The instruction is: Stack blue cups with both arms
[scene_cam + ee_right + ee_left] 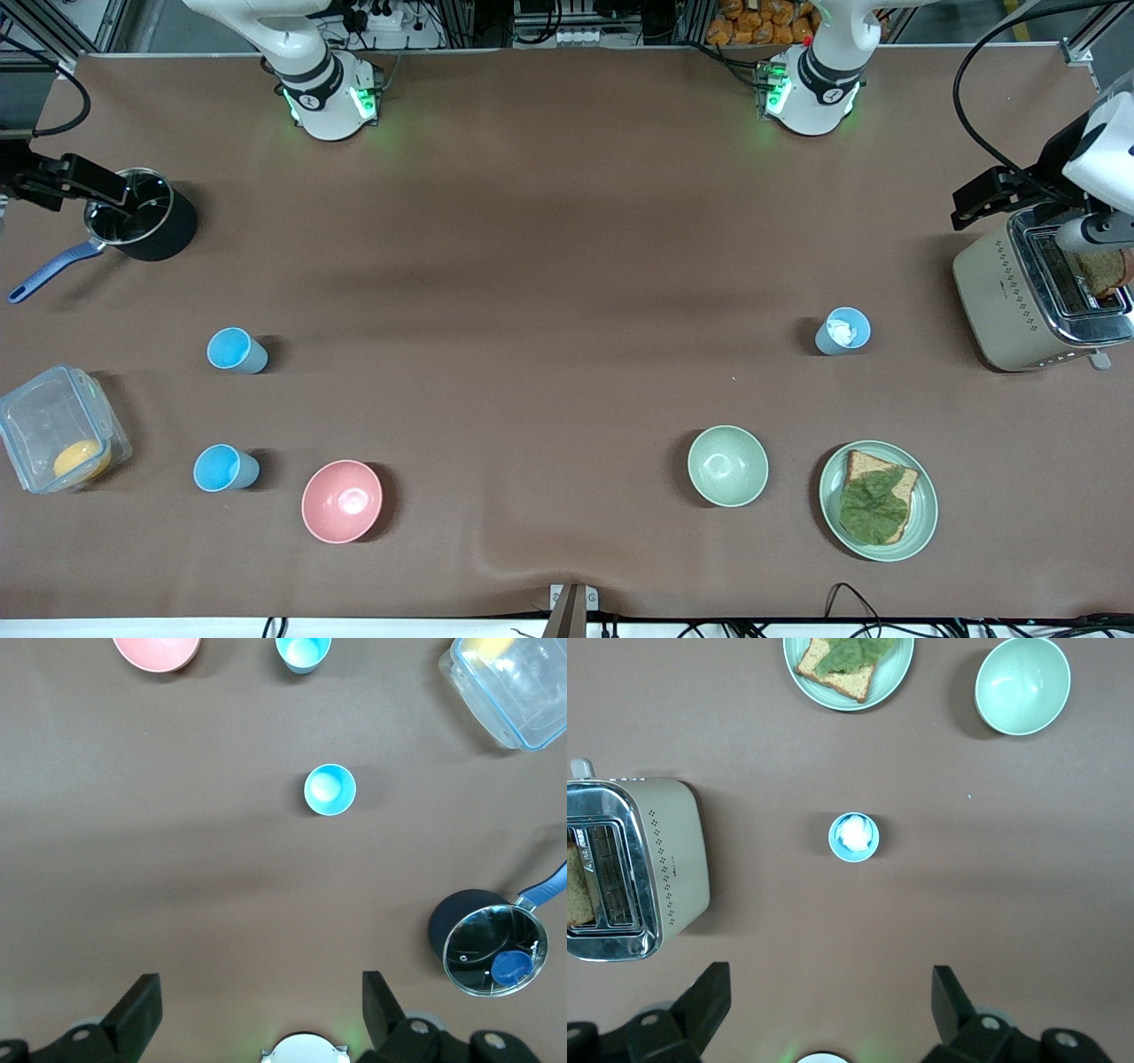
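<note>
Three light-blue cups stand upright on the brown table. Two are at the right arm's end: one [235,349] [330,789], and one nearer the front camera [223,468] [302,651] beside the pink bowl. The third cup [842,331] [854,836] stands at the left arm's end with something white inside it. My left gripper [831,979] hangs open high over bare table between its base and that cup. My right gripper [259,981] is likewise open and empty, high over the table near its base. Both grippers show in the front view.
A black pot [142,226] and a clear container [58,430] sit at the right arm's end. At the left arm's end are a toaster [1028,301], a pale green bowl [727,465] and a plate [926,514] with bread and lettuce.
</note>
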Tool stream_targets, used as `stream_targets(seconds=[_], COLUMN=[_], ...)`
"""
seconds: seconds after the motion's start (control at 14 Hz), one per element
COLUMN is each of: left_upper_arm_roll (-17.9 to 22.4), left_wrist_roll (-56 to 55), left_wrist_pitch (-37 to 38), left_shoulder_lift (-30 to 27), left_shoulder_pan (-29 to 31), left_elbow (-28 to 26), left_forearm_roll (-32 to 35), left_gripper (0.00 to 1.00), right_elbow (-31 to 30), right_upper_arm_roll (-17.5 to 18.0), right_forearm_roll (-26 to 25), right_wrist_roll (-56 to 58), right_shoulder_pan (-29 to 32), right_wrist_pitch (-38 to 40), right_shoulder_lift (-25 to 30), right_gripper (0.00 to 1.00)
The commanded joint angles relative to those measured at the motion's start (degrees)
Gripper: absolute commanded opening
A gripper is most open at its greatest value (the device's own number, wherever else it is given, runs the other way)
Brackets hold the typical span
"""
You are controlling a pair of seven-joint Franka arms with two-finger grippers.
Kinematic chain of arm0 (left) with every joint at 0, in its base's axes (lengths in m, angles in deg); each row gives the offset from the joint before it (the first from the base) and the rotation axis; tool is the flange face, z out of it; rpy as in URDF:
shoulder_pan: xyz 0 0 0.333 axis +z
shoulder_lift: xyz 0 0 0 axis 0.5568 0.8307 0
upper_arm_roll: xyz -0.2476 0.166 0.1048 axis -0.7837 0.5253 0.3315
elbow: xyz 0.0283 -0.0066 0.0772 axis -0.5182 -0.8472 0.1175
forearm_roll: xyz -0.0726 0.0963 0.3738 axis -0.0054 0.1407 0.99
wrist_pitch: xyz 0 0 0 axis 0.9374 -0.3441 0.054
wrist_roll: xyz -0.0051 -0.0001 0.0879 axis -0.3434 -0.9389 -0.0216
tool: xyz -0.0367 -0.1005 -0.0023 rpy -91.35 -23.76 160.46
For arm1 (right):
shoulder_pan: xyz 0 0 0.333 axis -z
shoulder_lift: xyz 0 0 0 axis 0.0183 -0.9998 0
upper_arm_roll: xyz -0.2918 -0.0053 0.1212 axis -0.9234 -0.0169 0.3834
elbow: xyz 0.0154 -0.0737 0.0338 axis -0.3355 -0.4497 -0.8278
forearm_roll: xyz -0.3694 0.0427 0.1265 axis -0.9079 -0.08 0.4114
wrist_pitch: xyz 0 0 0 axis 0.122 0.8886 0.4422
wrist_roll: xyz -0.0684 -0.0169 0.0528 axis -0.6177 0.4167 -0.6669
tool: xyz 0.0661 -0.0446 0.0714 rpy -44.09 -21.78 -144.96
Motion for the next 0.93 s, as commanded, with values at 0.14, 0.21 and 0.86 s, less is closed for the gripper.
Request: stream_targets(seconds=[0.14,0.21,0.86], left_upper_arm_roll=[-0.07,-0.07,0.1], left_wrist_roll=[3.44,3.35,3.52], left_wrist_pitch=[0.98,0.89,-3.23], left_shoulder_lift=[0.02,0.11,3.44], left_shoulder_pan=[0.2,-0.06,1.17], left_elbow=[0.72,1.07,-1.03], left_forearm_roll=[3.78,4.31,4.66], left_gripper=[1.0,1.0,1.0], right_elbow=[-1.47,-1.47,-1.73], right_upper_arm_roll=[0.44,0.35,0.17], right_forearm_roll=[0.12,0.2,0.03], right_wrist_roll=[-0.97,-0.97,-0.97], right_shoulder_pan=[0.36,0.45,1.5], right_wrist_pitch=[-0.26,-0.26,-0.79], right_shoulder_lift=[1.89,2.16,1.11], right_gripper=[1.0,1.0,1.0])
